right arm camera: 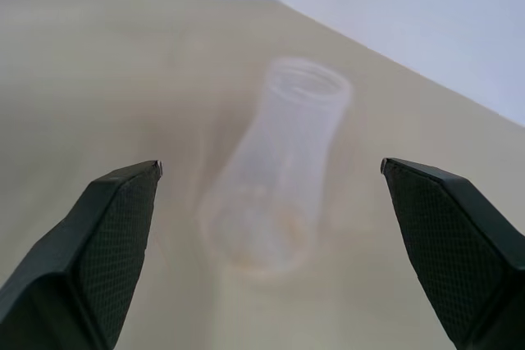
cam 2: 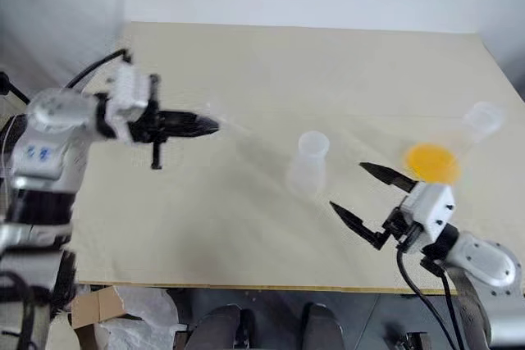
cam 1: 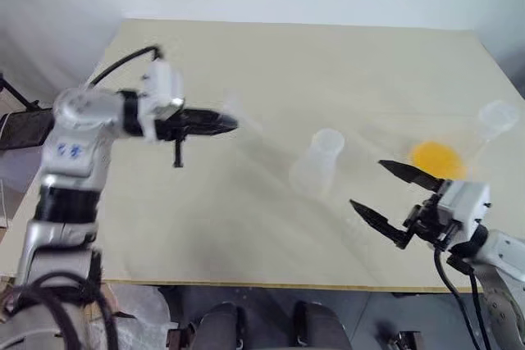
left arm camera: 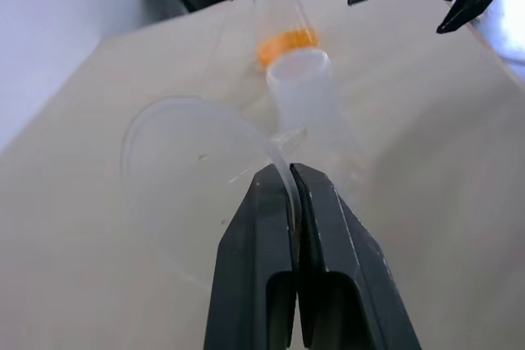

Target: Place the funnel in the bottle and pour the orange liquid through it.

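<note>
From above, the left gripper [cam 1: 225, 125] is clenched on the funnel [cam 1: 242, 116], up over the table's [cam 1: 271, 63] left side. The bottle [cam 1: 316, 161] stands mid-table; the orange liquid [cam 1: 435, 157] sits in a flask near the right edge.

Its wrist view shows only the thin rim pinched, so it could slip.

The right gripper [right arm camera: 271, 170] is released, facing the bottle and might bump it.
</note>
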Controlling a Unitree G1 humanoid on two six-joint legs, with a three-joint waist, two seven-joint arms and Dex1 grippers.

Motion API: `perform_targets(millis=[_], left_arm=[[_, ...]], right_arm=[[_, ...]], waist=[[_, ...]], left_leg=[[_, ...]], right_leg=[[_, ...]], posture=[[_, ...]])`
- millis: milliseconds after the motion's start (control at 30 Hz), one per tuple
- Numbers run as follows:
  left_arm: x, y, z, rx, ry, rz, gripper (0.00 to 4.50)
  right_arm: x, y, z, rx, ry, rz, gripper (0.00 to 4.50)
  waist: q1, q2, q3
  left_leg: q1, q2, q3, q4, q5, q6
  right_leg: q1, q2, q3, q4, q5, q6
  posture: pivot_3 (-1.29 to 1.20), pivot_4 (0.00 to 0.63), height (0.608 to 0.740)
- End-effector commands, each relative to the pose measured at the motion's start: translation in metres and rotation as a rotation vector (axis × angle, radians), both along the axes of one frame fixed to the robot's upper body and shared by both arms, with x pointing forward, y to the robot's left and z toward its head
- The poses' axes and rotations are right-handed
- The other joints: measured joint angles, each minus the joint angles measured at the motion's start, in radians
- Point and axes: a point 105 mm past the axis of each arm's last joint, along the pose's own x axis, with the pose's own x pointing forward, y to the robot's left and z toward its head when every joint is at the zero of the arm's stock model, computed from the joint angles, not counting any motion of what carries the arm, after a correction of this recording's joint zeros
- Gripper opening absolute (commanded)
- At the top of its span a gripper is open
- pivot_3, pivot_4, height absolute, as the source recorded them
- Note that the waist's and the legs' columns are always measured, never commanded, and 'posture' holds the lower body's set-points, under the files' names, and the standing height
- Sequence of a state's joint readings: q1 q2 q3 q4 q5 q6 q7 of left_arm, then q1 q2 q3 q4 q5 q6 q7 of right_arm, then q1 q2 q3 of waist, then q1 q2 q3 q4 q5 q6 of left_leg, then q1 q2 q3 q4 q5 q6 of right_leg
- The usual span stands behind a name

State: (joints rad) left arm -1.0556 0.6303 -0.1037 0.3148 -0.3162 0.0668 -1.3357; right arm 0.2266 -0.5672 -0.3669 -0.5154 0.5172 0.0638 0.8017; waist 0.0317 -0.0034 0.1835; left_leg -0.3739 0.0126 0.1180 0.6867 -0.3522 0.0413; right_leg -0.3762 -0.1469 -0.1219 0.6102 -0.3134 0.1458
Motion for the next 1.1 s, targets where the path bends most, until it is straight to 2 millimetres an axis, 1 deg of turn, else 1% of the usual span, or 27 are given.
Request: perform_targets(millis=[33, 100, 133, 200, 333, 467, 600, 667, 767, 1033, 1100], left_arm=[[0.003, -0.028, 0.013, 0.103, -0.131, -0.097, 0.02], [0.005, -0.045, 0.016, 0.125, -0.175, -0.144, 0.02], [0.005, -0.055, 0.013, 0.166, -0.211, -0.171, 0.02], [0.008, -0.066, 0.006, 0.243, -0.277, -0.194, 0.02], [0.013, -0.075, -0.001, 0.298, -0.327, -0.216, 0.02], [0.016, -0.084, -0.002, 0.300, -0.364, -0.229, 0.02], [0.012, -0.088, -0.012, 0.342, -0.352, -0.288, 0.02], [0.009, -0.091, -0.012, 0.334, -0.337, -0.309, 0.02], [0.009, -0.095, -0.012, 0.316, -0.307, -0.322, 0.67], [0.013, -0.100, -0.005, 0.199, -0.253, -0.286, 3.13], [0.016, -0.093, -0.006, 0.149, -0.191, -0.257, 3.74]], right_arm=[[-0.005, -0.012, 0.005, 0.029, -0.049, -0.084, 4.50], [-0.006, -0.012, 0.003, 0.039, -0.049, -0.105, 4.50], [-0.008, -0.010, 0.001, 0.047, -0.049, -0.111, 4.50], [-0.009, -0.005, -0.001, 0.058, -0.050, -0.118, 4.50], [-0.012, -0.001, -0.003, 0.070, -0.052, -0.131, 4.50], [-0.013, 0.002, -0.003, 0.075, -0.055, -0.139, 4.50], [-0.013, 0.003, -0.003, 0.080, -0.059, -0.149, 4.50], [-0.012, 0.004, -0.003, 0.081, -0.062, -0.151, 4.50], [-0.011, 0.006, -0.003, 0.082, -0.067, -0.152, 4.50], [-0.008, 0.008, -0.005, 0.085, -0.069, -0.152, 4.50], [-0.008, 0.007, -0.004, 0.087, -0.070, -0.160, 4.50]], waist=[[-0.005, 0.000, 0.000], [-0.013, 0.000, 0.000], [-0.013, 0.000, 0.000], [-0.015, 0.001, 0.000], [-0.016, 0.000, 0.000], [-0.008, 0.000, 0.000], [-0.004, 0.000, 0.000], [-0.006, 0.000, 0.000], [-0.007, 0.000, 0.000], [-0.007, 0.000, 0.000], [-0.007, 0.000, 0.000]], left_leg=[[0.000, 0.000, 0.001, 0.000, 0.000, 0.000], [0.001, 0.000, 0.002, -0.001, 0.000, 0.001], [0.002, 0.000, 0.002, -0.002, 0.000, 0.001], [0.002, 0.001, 0.002, -0.002, 0.000, 0.001], [0.002, 0.002, 0.002, -0.002, 0.000, 0.001], [0.001, 0.001, 0.000, -0.001, 0.000, 0.001], [0.000, 0.001, -0.001, 0.000, 0.000, 0.002], [0.000, 0.001, -0.001, 0.000, 0.000, 0.002], [0.000, 0.001, -0.001, 0.000, 0.000, 0.002], [0.000, 0.001, -0.002, 0.000, 0.000, 0.002], [0.000, 0.001, -0.002, 0.000, 0.000, 0.003]], right_leg=[[0.000, 0.000, 0.001, -0.001, 0.000, 0.000], [0.000, 0.000, 0.002, -0.003, 0.000, 0.000], [0.000, 0.000, 0.003, -0.004, 0.000, 0.000], [0.000, 0.000, 0.002, -0.003, 0.000, 0.000], [-0.002, 0.001, 0.004, -0.002, 0.000, 0.000], [-0.002, 0.000, 0.004, -0.003, 0.000, 0.000], [-0.002, 0.000, 0.003, -0.003, 0.000, 0.000], [-0.002, 0.000, 0.003, -0.003, 0.000, 0.000], [-0.002, 0.000, 0.003, -0.003, 0.000, 0.000], [-0.002, 0.000, 0.003, -0.003, 0.000, 0.000], [-0.002, 0.000, 0.003, -0.002, 0.000, 0.000]], posture=[[0.00, 0.150, 0.740], [0.00, 0.150, 0.740], [0.00, 0.150, 0.740], [0.00, 0.150, 0.740], [0.00, 0.150, 0.740], [0.00, 0.150, 0.740], [0.00, 0.150, 0.740], [0.00, 0.150, 0.740], [0.00, 0.150, 0.740], [0.00, 0.150, 0.740], [0.00, 0.150, 0.740]])
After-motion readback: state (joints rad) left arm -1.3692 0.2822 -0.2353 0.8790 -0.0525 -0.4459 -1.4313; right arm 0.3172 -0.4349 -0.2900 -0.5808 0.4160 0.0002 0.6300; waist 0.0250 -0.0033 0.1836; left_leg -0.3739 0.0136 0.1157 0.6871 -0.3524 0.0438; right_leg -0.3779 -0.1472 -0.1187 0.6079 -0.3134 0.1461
